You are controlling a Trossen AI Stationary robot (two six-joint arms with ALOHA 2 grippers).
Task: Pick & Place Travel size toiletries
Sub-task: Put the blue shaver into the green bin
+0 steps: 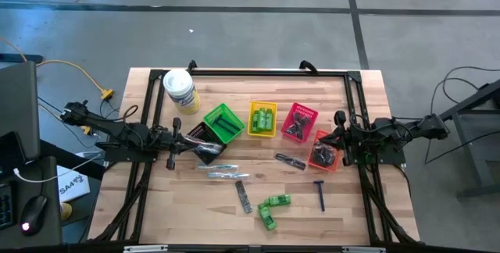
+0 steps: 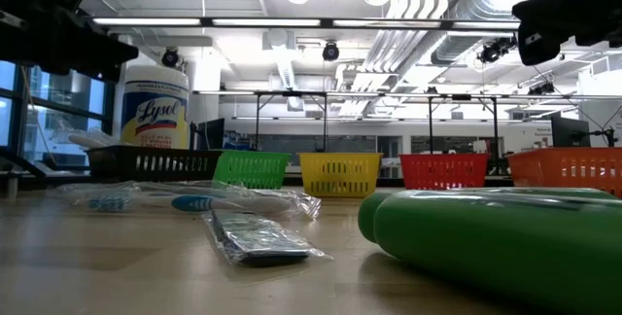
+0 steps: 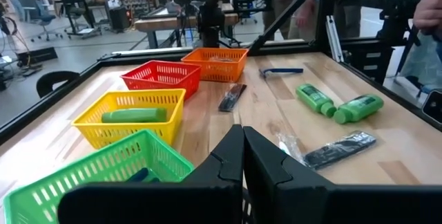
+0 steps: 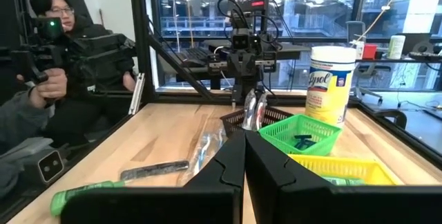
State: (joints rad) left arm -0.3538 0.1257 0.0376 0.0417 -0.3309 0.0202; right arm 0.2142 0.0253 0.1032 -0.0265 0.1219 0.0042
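Roughly midway, judging by what lies loose and what is already binned.
Loose toiletries: green mini bottles near the table's front edge; a blue-handled razor just to their right; a dark flat comb to their left; another comb nearer the baskets; clear-wrapped slim sticks toward the left arm.
Sorted so far: yellow basket holds green bottles; green basket holds at least one dark item; red basket and orange basket hold dark pieces; black basket contents hard to tell.
Left to do: the loose pieces above, as far as I can judge.
Look of items: bottles bright green, round-ended, lying on their sides; sticks in crinkled clear wrap; combs thin and flat.
Left gripper: fingers pressed together, holding nothing, beside the black basket.
Right gripper: fingers pressed together, empty, over the orange basket's edge.
Also present: white tub with yellow label at the back left; a seated person beyond the table.
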